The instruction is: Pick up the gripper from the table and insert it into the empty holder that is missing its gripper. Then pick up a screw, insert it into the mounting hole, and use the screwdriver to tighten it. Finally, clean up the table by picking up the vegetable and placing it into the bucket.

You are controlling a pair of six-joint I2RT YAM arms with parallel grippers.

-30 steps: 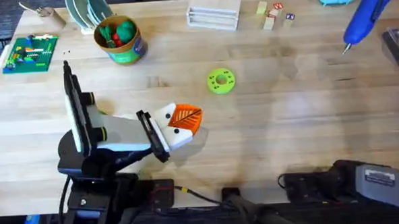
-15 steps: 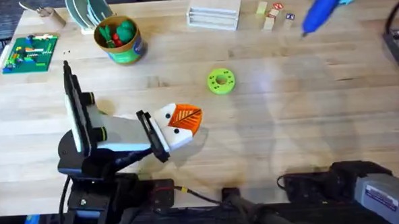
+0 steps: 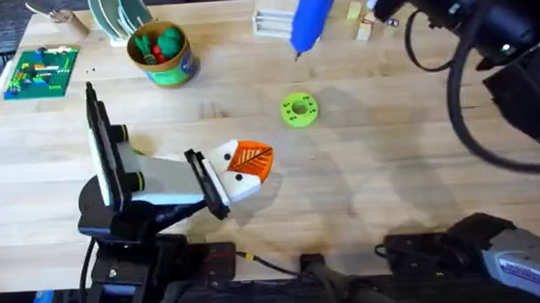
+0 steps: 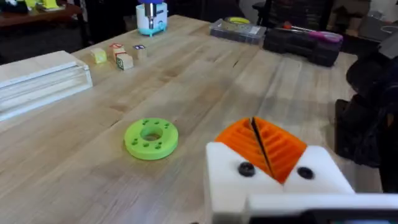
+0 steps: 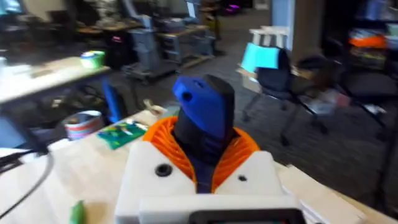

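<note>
The right tool (image 5: 205, 165) is up in the air over the far side of the tabletop (image 3: 407, 164), its orange ribbed pads (image 5: 239, 146) clamped on the blue handle of the screwdriver (image 3: 311, 13). In the overhead view the screwdriver hangs slanted, its thin metal tip pointing down toward the tabletop just in front of a clear plastic rack (image 3: 287, 18), though the arm behind it is dark and blurred, so I can't say exactly how high it sits. Below the screwdriver's tip and a little nearer the bases lies a flat yellow-green disc (image 3: 298, 109) with a hole in its middle. The left tool (image 3: 243, 166) rests low over the near part of the tabletop, its two orange pads (image 4: 273, 146) pressed together with a thin dark line between them, gripping nothing, on white mounts (image 4: 267, 180) with dark screw heads. The disc lies just beyond it and slightly toward the right arm's side (the left wrist view shows the disc a short way ahead of the pads). The bucket (image 3: 163, 54), green-sided with a yellow rim, stands well beyond the left tool toward the far left, holding green and red toy pieces. A green toy-brick baseplate (image 3: 40, 72) lies further left of it, and small wooden blocks (image 3: 367, 21) sit near the right arm.
</note>
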